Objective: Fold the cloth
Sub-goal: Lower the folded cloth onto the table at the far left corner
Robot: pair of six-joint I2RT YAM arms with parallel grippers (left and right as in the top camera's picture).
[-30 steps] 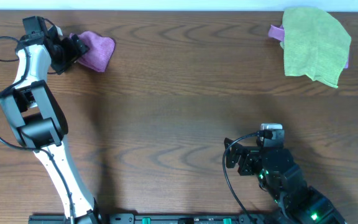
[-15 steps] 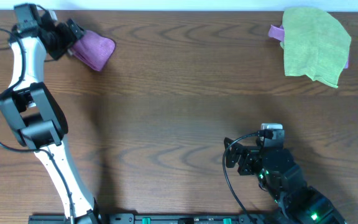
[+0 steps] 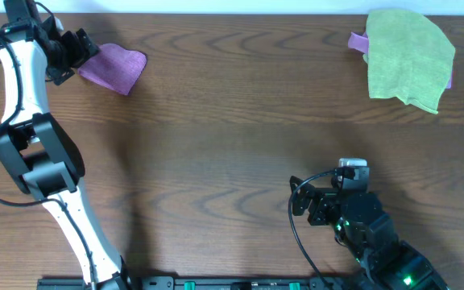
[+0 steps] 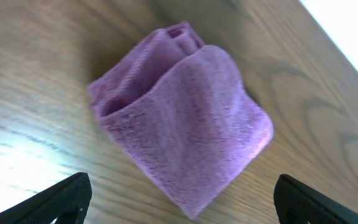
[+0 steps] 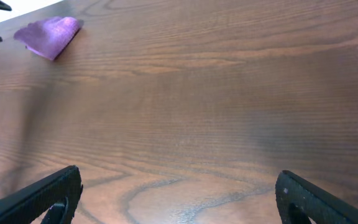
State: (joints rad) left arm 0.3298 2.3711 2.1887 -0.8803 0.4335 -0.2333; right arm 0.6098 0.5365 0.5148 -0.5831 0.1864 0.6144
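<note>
One folded cloth (image 3: 115, 64) lies long axis left-right.

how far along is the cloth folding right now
Done: the purple cloth lies on the table at the far left as a small layered bundle, so it looks folded over. In hand: nothing. The left gripper is open at its edge, holding nothing, and the right gripper is open, far off near the front. Left: perhaps only tidying, since the layers look loose and uneven.
</note>
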